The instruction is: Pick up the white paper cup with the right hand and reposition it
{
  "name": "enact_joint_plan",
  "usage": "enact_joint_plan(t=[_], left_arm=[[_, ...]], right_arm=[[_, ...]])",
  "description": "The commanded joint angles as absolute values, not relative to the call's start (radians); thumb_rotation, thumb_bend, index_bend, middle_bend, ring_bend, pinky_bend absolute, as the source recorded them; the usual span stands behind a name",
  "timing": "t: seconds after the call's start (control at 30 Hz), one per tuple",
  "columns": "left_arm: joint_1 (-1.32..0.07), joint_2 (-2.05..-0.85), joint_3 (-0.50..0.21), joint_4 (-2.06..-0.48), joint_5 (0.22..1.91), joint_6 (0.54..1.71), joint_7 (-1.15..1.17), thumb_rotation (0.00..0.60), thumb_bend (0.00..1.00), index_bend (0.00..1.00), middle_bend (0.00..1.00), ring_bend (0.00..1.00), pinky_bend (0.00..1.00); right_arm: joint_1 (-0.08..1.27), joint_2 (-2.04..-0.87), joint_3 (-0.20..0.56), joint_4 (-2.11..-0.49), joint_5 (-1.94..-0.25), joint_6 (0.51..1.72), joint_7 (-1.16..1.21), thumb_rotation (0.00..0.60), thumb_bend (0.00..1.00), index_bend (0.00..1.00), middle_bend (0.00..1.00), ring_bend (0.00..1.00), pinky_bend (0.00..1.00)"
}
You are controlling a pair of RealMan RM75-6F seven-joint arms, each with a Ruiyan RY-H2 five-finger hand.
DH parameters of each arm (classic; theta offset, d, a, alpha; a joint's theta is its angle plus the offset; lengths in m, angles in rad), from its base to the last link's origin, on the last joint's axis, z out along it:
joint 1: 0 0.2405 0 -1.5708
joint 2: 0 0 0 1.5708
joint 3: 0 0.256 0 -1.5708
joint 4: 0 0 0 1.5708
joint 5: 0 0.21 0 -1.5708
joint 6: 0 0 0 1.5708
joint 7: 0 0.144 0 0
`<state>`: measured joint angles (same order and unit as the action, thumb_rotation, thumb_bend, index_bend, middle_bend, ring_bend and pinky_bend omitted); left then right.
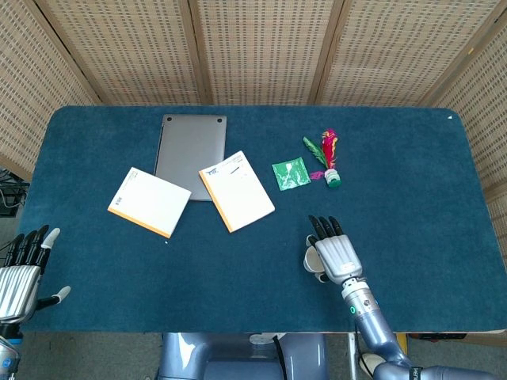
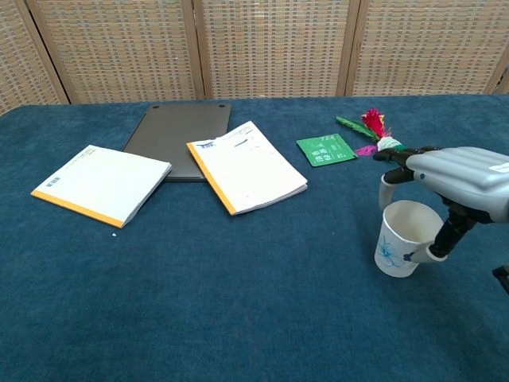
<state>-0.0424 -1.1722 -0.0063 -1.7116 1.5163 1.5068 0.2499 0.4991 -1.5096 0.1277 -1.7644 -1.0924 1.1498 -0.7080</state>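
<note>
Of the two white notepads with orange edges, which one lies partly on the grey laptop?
The right notepad, nearer the green packet: its corner overlaps the closed laptop. The left notepad only borders the laptop's corner.

text: none legible | green packet [image 2: 326,149]: print too small; notepads likewise

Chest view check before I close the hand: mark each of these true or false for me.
1. The white paper cup stands upright on the table. True.
2. The right hand is over the cup's mouth, thumb against its side. True.
3. The cup is lifted off the blue tabletop. False: its base rests on the cloth.
4. The left hand holds a notepad. False: it holds nothing, at the table's near left edge.
5. The green packet lies inside the cup. False: it lies flat beside the feather shuttlecock.
</note>
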Motion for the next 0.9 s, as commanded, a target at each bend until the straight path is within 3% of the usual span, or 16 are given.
enact_joint_plan(t=[0.03,0.43,0.9], left_arm=[[-0.042,-1.173,-0.006,-1.711,1.516,1.507,0.252,0.6,0.14,0.0,0.0,0.0,0.0],[-0.043,-1.18,-0.007,-1.709,1.514,1.508,0.264,0.6,0.14,0.0,0.0,0.0,0.0],[-0.046,-1.186,-0.009,-1.699,1.511,1.504,0.26,0.6,0.14,0.0,0.0,0.0,0.0]], right_arm=[[0.499,-1.506,0.123,-1.768,-1.102,1.157,-0.697,0.6,0.26,0.45,0.07,0.0,0.0],[0.521,-1.49,0.18,-1.812,-1.141,1.134,-0.49,0.6,0.27,0.48,0.08,0.0,0.0],[0.583,-1.593,0.315,-1.717,-0.97,1.101,-0.335,0.6,0.27,0.49,0.09,0.0,0.0]])
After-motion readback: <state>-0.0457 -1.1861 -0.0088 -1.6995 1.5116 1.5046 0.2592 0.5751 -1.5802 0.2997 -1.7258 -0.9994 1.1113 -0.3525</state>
